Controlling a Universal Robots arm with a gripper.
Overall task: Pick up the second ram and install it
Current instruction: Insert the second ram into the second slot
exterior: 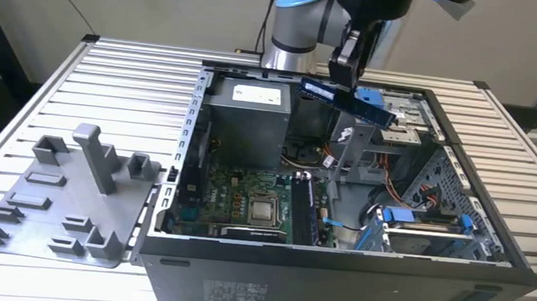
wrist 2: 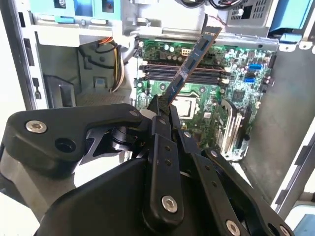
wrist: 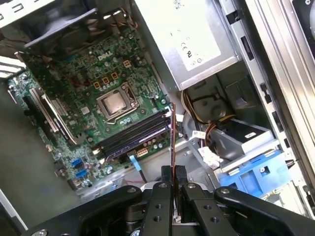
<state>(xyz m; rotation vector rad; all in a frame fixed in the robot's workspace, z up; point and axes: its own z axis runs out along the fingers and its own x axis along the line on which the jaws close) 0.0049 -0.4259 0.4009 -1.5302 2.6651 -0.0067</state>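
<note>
Your hand [exterior: 341, 80] is clenched on the second ram [exterior: 347, 102], upper centre of the exterior view, above the open case [exterior: 334, 288]. Pickup done; it is not yet seated in the memory slots [wrist: 133, 135].

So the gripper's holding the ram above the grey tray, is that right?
Not quite. The gripper does hold the ram, but above the open case, not the tray beside it. The exterior view shows this.
</note>
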